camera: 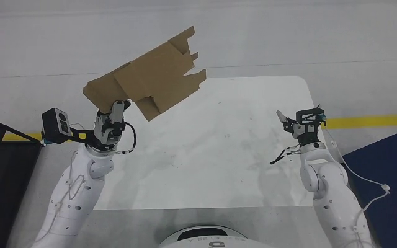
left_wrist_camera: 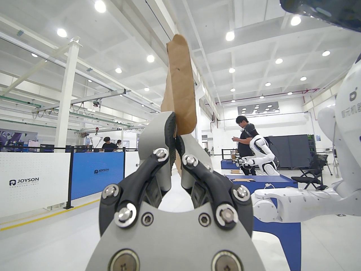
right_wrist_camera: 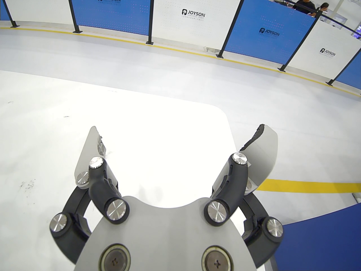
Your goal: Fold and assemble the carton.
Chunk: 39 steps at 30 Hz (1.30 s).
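Carton (camera: 152, 77) is up in the air, pinched by the left claw (camera: 118, 108) at one lower edge. It is a flat, unfolded brown blank with notched flaps along the rim farthest from that claw. From the grip it spreads away from the claw's tips, outward and across toward the right arm's side. It is lifted off the surface (camera: 236, 155) and tilted, not lying level. Its far part hangs over the surface's corner beyond the left claw and over the floor (camera: 248, 37) past it.

In the left wrist view the left claw (left_wrist_camera: 175, 139) has its two fingers (left_wrist_camera: 155, 133) drawn together on the carton (left_wrist_camera: 182, 91). The dark pads press either side of the board with only its thickness between them. The sheet stands edge-on past the fingertips, rising straight out from the grip. A short bit of it shows below the pads, inside the claw. Which panel is gripped is hard to tell from this edge-on view; it looks like a corner panel.

Right claw (camera: 299, 115) sits well apart from the carton, at the opposite side of the surface, near its edge. In the right wrist view the right claw (right_wrist_camera: 180, 133) is spread wide with its fingers far apart. The surface (right_wrist_camera: 141, 114) is seen between and beyond them, and the claw holds nothing.
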Tool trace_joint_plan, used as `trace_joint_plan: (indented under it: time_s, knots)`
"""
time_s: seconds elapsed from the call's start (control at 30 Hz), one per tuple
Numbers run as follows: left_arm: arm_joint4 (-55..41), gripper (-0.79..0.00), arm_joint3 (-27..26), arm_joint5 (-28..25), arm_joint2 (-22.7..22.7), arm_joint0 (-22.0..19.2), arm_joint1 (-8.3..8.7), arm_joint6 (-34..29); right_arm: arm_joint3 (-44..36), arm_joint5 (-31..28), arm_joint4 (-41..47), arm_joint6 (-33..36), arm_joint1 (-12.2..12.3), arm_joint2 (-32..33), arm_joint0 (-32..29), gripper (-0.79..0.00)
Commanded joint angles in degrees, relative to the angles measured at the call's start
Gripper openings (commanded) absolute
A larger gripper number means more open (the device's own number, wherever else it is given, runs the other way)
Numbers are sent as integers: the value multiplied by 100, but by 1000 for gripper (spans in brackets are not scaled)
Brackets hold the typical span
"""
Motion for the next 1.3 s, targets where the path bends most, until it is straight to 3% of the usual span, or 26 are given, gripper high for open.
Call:
trace_joint_plan:
  time_s: [0.0,0.1,0.13,0.27,0.4,0.6,0.67,0.73,0.8,1.17,1.2,1.27]
  knots:
    - [0,-785,0,0,0,0,0,0,0,0,0,0,0,0,0,0]
    - [56,-785,-24,48,-16,-15,1,-54,0,0,0,0,0,0,0,0]
    - [509,-785,-199,278,-110,-96,13,-256,0,0,0,0,0,0,0,0]
    - [3287,-785,-765,1164,-356,-139,98,267,0,0,0,0,0,0,0,0]
    - [5946,-785,-845,2408,-381,-23,225,1016,0,0,0,0,0,0,0,0]
    - [8744,-785,-1162,4350,-389,200,362,1280,0,0,0,0,0,0,0,0]
    - [9032,-785,-1147,4699,-374,318,372,1117,0,0,0,0,0,0,0,0]
    - [8666,-785,-969,4855,-406,389,359,985,0,0,0,0,0,0,0,0]
    - [7958,-785,-706,4864,-482,421,338,926,0,0,0,0,0,0,0,0]
    - [7958,-785,-706,4864,-482,421,338,926,0,0,0,0,0,0,0,0]
    - [8211,-785,-796,4978,-523,388,346,797,0,0,0,0,0,0,0,0]
    - [10383,-785,-1348,5504,-726,413,416,54,0,0,0,0,0,0,0,0]
